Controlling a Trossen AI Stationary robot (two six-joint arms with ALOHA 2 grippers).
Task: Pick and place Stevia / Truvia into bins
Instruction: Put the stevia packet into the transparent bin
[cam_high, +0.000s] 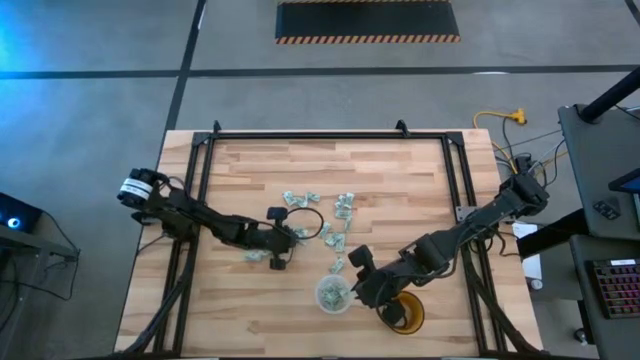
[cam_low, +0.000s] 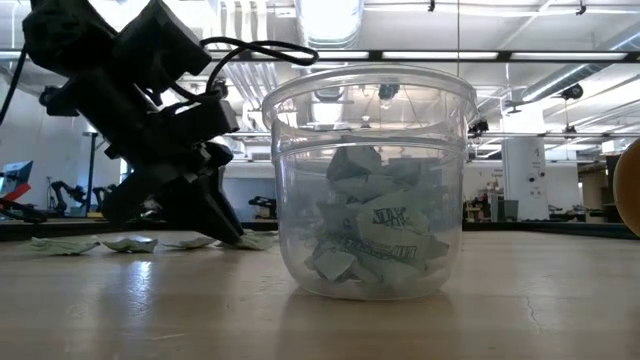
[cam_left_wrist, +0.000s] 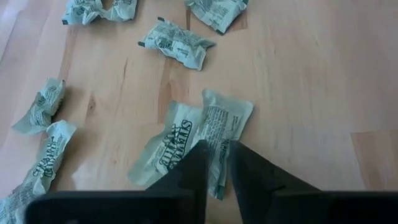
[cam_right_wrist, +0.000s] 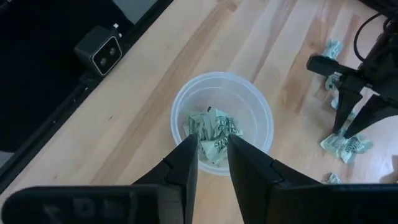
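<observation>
Cups (cam_high: 333, 295): two | sachets (cam_left_wrist: 193, 140) outside: about eight, wrist view

Grey floor (cam_high: 90, 40), striped mat (cam_high: 367, 20)

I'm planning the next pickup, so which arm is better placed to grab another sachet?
Probably the left: its gripper is already down, pinching a sachet on the table. The right gripper hangs over the cup.

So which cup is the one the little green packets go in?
Look at the wooden table, near its front edge, under the right arm's hand. The clear plastic cup sits there with crumpled green packets already inside. The orange mug beside it has none and isn't see-through.
</observation>
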